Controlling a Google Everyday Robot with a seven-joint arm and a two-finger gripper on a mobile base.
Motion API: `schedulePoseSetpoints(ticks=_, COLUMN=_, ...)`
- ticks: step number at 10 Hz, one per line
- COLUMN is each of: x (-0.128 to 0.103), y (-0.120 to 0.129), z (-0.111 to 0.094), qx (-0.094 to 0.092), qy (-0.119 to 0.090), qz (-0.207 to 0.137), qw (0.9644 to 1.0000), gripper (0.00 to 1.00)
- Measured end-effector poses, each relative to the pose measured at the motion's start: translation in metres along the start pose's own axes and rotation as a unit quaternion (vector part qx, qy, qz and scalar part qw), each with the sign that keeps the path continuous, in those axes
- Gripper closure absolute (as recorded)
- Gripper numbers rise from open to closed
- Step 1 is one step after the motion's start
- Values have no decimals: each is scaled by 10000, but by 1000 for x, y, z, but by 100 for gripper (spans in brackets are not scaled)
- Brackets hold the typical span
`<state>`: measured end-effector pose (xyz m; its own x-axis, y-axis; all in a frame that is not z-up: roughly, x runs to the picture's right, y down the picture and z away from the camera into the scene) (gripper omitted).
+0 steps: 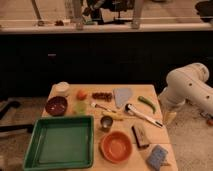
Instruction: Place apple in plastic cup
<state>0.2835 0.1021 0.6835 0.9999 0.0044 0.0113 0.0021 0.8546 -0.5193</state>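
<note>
Wooden tabletop (150, 107) under a dark counter (100, 55) holds the apple (81, 94) at far left, just behind the plastic cup (80, 107). The gripper (170, 118) hangs off the right edge, well apart, and whether it is spread or closed cannot be told. It should probably cross high, then descend squarely. The apple is small, round and orange-red.

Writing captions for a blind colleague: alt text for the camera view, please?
An orange-red apple sits just behind a pale green plastic cup on a cluttered wooden table, not yet inside it. The robot's gripper hangs beside the table's right edge, well away from both.
</note>
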Motion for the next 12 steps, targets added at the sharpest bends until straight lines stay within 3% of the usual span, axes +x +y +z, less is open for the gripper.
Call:
schedulePoseSetpoints(ticks=1, x=-3, y=-9, z=-1, qx=76, qy=-133, qz=-375, qw=9992, gripper=20)
schedulePoseSetpoints(ticks=3, x=-25, y=-35, z=1, qx=126, qy=-382, qz=-1221, qw=9917, gripper=20)
schedulePoseSetpoints(ticks=5, x=-53, y=-50, z=5, qx=102, qy=-490, qz=-1946, qw=9796, gripper=20)
schedulePoseSetpoints(ticks=6, x=-63, y=-53, z=7, qx=89, qy=-447, qz=-2214, qw=9741, gripper=20)
schedulePoseSetpoints(ticks=7, x=-77, y=-56, z=11, qx=90, qy=-348, qz=-2571, qw=9657, gripper=20)
schedulePoseSetpoints(ticks=10, x=-96, y=-59, z=16, qx=100, qy=-248, qz=-2970, qw=9545, gripper=20)
schedulePoseSetpoints(ticks=12, x=-97, y=-60, z=16, qx=103, qy=-231, qz=-2985, qw=9541, gripper=20)
